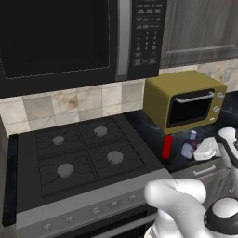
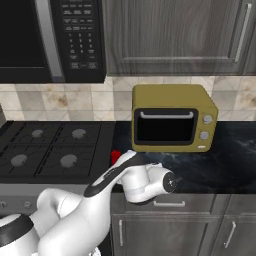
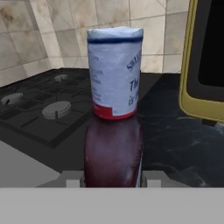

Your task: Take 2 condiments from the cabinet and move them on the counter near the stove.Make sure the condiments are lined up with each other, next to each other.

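A white robot arm reaches across a simulated kitchen, its claw [image 1: 197, 149] clamped on a dark maroon bottle with a white, dark-blue-rimmed cap [image 3: 114, 105], seen close up from the hand camera with its printed label wrapping the cap end and the two finger pads [image 3: 72, 180] pressed against its lower sides. From the left base camera the bottle [image 1: 189, 146] appears tilted over the black marble-look tabletop [image 1: 148, 125], in front of the olive-yellow toaster oven [image 1: 184, 99]; whether its base touches the surface cannot be told. Just beside it, nearer the cooktop, a red squeeze bottle [image 1: 167, 146] stands upright on the tabletop, close to the right edge of the black four-burner gas stove [image 1: 79, 155]. From the right base camera only a sliver of the red bottle [image 2: 115, 156] shows behind the arm. A black microwave [image 1: 79, 37] hangs above the stove, and a dark grey wood-grain wall cabinet [image 2: 175, 35] sits over the toaster oven, its door closed.
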Available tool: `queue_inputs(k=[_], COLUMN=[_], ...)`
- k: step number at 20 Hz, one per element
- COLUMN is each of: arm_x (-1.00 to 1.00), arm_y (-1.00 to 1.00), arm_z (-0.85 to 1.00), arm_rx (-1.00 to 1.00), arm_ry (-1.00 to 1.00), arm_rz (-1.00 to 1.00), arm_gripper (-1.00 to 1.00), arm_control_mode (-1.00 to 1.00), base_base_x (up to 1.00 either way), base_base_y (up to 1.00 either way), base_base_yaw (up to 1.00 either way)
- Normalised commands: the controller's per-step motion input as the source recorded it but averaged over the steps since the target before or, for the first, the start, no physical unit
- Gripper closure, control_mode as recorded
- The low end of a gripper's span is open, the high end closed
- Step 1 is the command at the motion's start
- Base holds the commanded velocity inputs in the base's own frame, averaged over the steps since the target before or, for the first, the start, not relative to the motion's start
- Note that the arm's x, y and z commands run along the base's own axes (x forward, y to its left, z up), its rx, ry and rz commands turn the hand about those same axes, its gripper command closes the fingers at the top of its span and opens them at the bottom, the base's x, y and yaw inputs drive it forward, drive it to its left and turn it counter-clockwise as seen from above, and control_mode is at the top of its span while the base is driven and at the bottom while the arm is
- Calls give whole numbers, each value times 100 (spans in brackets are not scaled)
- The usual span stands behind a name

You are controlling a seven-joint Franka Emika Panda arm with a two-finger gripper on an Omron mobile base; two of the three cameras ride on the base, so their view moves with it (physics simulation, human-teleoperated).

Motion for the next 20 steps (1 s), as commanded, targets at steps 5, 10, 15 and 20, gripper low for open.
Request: queue_inputs(k=[5, 10, 15, 20], arm_x=[17, 14, 17, 16], arm_y=[0, 0, 0, 0], arm_z=[-12, -8, -8, -6], arm_rx=[0, 0, 0, 0], arm_ry=[0, 0, 0, 0], arm_rz=[0, 0, 0, 0], arm_gripper=[100, 100, 100, 100], arm_control_mode=[-100, -100, -100, -100], base_base_x=[0, 0, 0, 0], base_base_y=[0, 0, 0, 0], base_base_yaw=[0, 0, 0, 0])
